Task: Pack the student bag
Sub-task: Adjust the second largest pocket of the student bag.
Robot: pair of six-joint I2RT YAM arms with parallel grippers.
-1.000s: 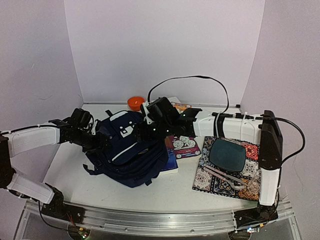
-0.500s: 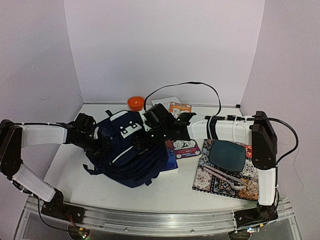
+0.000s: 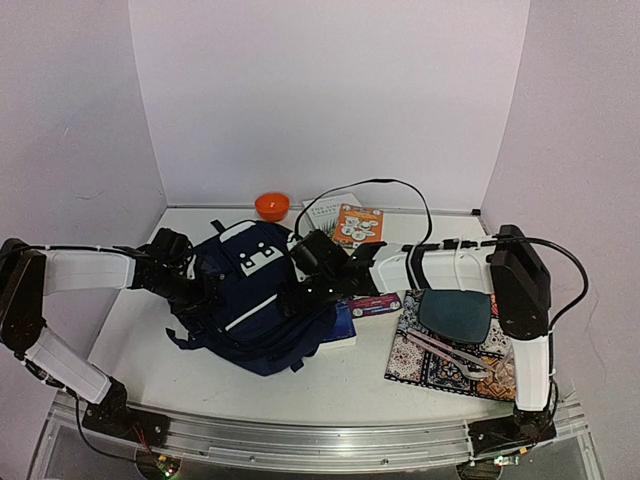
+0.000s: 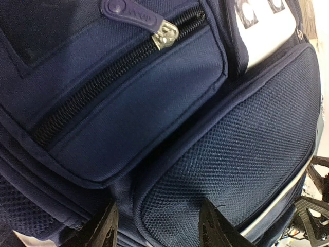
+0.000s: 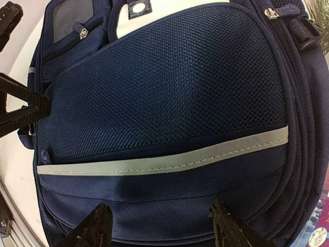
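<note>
Lying slumped on the worktop (image 3: pixel 330 385), the student bag (image 3: pixel 262 300) sits directly ahead of both claws. The left claw (image 4: pixel 159 229) has its fingers spread over the mesh panel (image 4: pixel 231 154), gripping nothing. The right claw (image 5: pixel 159 231) gapes wide just short of the pale trim stripe (image 5: pixel 164 158), also empty. Soft fabric will likely sag and fold, so pinching a thick stitched edge looks safer than loose mesh.

navy bag, bright extras
student bag (image 3: pixel 262 310) navy with a pale grey stripe (white patch on top); bowl (image 3: pixel 271 206) orange; mat (image 3: pixel 420 362) ornate red-black-cream; plate (image 3: pixel 455 313) dark teal.
</note>
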